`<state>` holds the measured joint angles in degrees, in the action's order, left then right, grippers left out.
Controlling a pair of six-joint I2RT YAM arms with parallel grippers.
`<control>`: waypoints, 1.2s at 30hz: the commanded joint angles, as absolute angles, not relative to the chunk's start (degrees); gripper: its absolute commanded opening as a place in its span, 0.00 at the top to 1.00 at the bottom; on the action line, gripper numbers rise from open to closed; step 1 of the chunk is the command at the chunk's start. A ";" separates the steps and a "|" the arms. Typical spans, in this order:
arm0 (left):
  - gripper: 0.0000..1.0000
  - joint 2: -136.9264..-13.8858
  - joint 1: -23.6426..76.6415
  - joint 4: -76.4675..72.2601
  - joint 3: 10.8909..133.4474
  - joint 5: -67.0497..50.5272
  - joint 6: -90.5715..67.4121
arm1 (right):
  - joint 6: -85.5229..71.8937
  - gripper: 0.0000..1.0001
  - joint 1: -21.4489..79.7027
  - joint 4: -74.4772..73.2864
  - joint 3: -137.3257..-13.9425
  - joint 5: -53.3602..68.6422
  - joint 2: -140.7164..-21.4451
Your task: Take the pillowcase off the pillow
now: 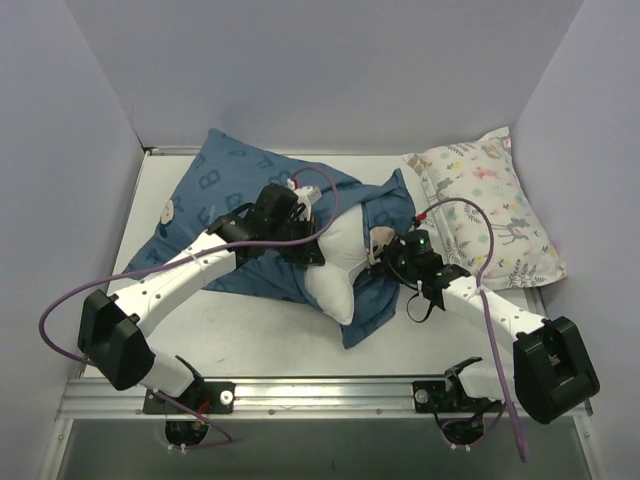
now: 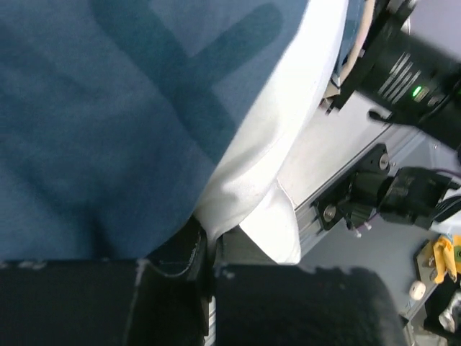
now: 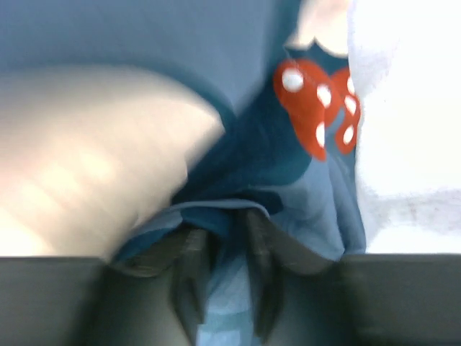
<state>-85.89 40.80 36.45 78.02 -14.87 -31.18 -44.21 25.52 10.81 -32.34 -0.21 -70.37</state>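
The teal-blue lettered pillowcase [image 1: 225,195] lies across the middle of the table, opening toward the right. The white pillow [image 1: 340,262] sticks out of that opening. My left gripper [image 1: 316,248] is shut on a fold of the white pillow [image 2: 266,137]; in the left wrist view the gripper [image 2: 207,245] pinches it below the blue cover [image 2: 108,122]. My right gripper [image 1: 383,256] is opening at the pillowcase hem; in the right wrist view its fingers [image 3: 263,245] are around blue fabric [image 3: 238,158], just below the red-and-white patch [image 3: 317,108].
A smaller pillow with a pastel deer-and-leaf print [image 1: 492,208] lies at the back right, close to my right arm. White walls enclose the table [image 1: 250,345] on three sides. The metal rail [image 1: 330,392] runs along the near edge.
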 commanded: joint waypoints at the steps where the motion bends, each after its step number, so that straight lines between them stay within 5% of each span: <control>1: 1.00 -81.57 40.17 30.69 70.41 -18.46 -32.78 | -38.68 0.72 24.08 4.85 -37.87 1.58 -70.58; 7: 1.00 -79.98 39.81 26.20 67.68 -18.28 -34.98 | -36.57 0.36 26.09 -7.98 -41.83 2.38 -58.55; 17: 1.00 -80.42 39.90 24.52 68.03 -19.16 -35.33 | -35.16 0.26 35.60 -16.52 -49.30 -6.24 -59.75; 21: 1.00 -79.02 39.90 24.96 68.12 -19.51 -35.33 | -33.31 0.38 33.15 -16.44 -55.00 -9.06 -70.98; 25: 1.00 -76.39 39.99 26.80 68.20 -19.43 -34.81 | -31.73 0.73 27.61 -15.91 -56.86 -7.90 -76.64; 28: 1.00 -73.58 39.90 29.25 68.47 -18.46 -33.93 | -31.47 0.86 22.34 -15.91 -55.29 -10.02 -76.73; 36: 1.00 -67.86 39.90 33.83 71.80 -17.75 -33.05 | -32.08 0.87 13.19 -11.08 -53.26 -6.69 -80.94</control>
<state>-72.10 39.97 34.33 67.11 -15.66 -32.60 -32.67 15.49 -13.23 -54.06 -5.63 -78.15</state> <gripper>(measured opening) 0.036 0.130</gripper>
